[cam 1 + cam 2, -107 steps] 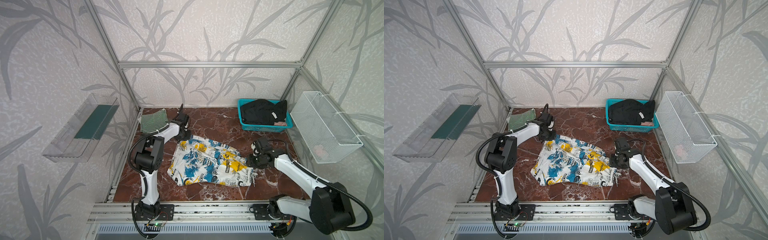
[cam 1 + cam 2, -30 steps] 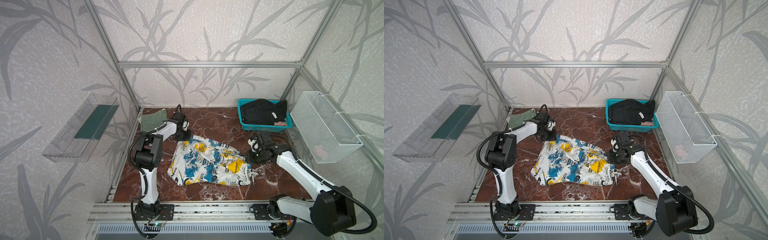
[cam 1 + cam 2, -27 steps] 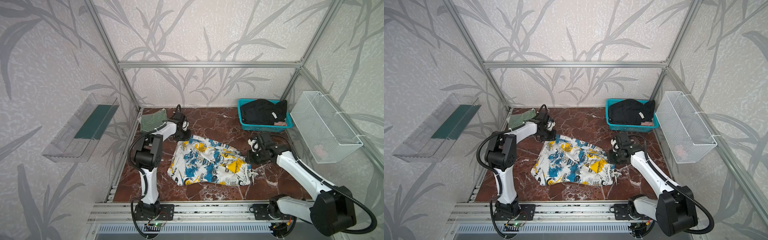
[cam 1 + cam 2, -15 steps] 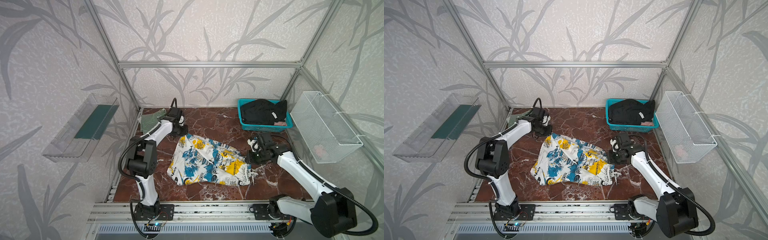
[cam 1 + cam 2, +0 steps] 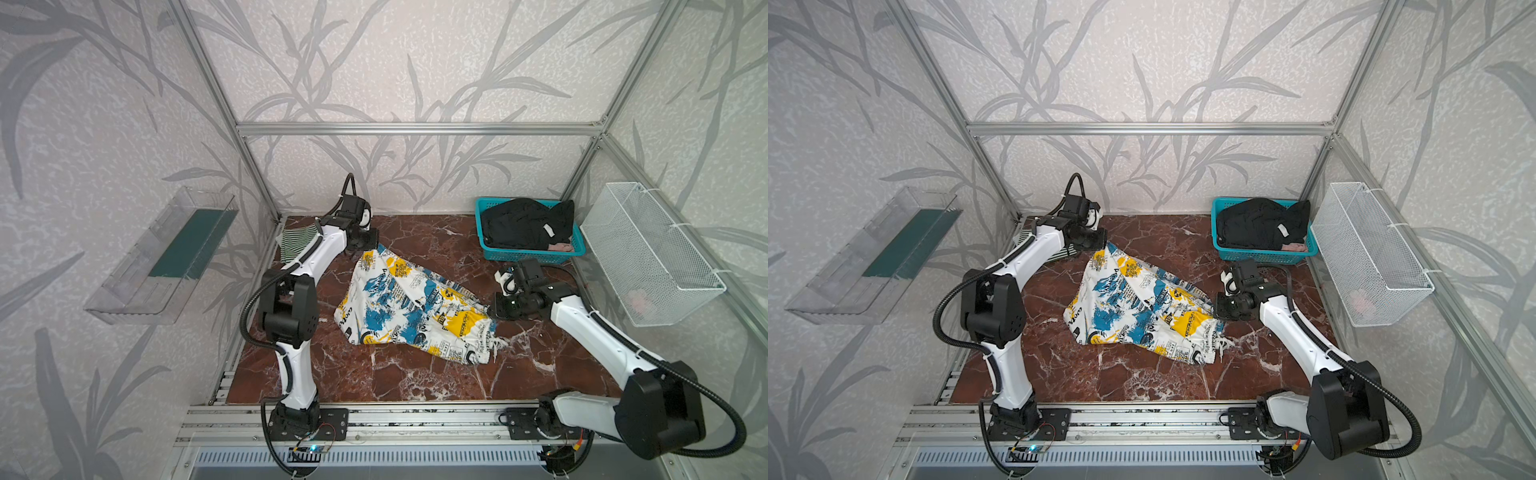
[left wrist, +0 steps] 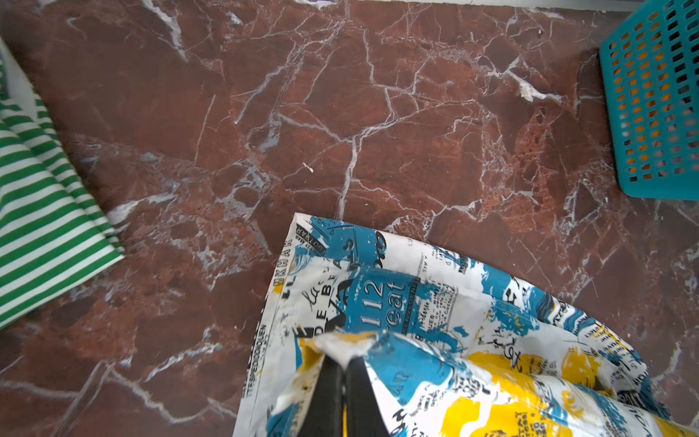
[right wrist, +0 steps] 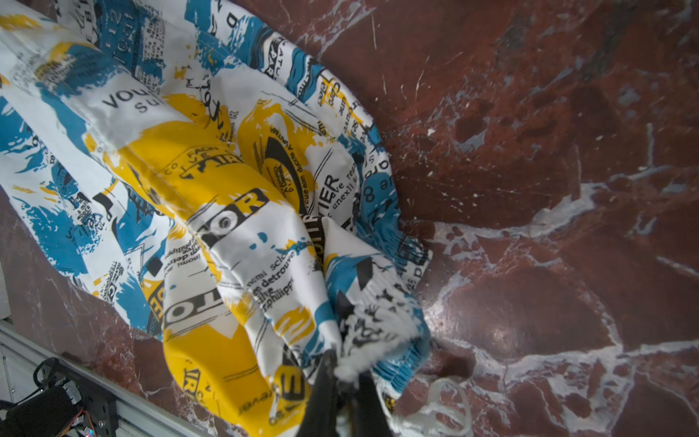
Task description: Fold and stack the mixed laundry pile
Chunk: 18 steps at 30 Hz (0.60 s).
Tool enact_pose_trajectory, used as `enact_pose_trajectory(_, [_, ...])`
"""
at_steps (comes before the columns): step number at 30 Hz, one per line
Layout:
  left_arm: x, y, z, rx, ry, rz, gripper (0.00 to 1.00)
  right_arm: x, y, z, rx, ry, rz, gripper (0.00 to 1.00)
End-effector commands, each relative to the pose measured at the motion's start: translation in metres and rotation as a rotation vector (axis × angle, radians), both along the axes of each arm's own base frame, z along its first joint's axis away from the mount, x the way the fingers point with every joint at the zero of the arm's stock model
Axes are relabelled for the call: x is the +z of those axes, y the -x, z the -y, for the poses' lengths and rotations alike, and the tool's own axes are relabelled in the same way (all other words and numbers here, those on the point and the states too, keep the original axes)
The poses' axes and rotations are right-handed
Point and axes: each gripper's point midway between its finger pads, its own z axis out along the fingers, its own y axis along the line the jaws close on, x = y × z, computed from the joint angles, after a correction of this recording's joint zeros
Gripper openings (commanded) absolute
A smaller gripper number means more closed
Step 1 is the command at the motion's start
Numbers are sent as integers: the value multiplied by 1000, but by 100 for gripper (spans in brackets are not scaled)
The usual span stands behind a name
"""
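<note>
Your left gripper is clamped on the far corner of the printed garment. Your right gripper is pinched on its gathered waistband end (both wrist views show jaws closed on cloth). It sags between them onto the marble table. Striped garment lies at the far left corner; black garment sits in the teal basket.

Printed garment — white, blue, yellow (black lettering); small cloth seems pinkish.
</note>
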Motion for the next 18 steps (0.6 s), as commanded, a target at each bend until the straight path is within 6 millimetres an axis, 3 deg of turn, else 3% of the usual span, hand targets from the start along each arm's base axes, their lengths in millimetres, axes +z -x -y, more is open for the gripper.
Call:
enact_pose_trajectory(1, [6,-6,7,-32,29,-2,0,6,-9,-5,9,-36,4,0])
enact_pose_trajectory(3, [16,-6,7,-16,33,20,0,8,-7,-9,34,-53,11,0])
enact_pose_trajectory(9, [70,-5,5,-3,67,201,0,21,0,-13,105,-63,39,0])
enact_pose_trajectory(12, [84,-9,6,-17,74,260,0,34,-1,-20,139,-103,82,0])
enact_pose_trajectory(15, [71,-23,7,-15,54,241,0,38,-9,-17,103,-103,132,0])
enact_pose_trajectory(18, [44,-43,12,-21,52,207,0,29,-23,-3,-17,-92,149,0])
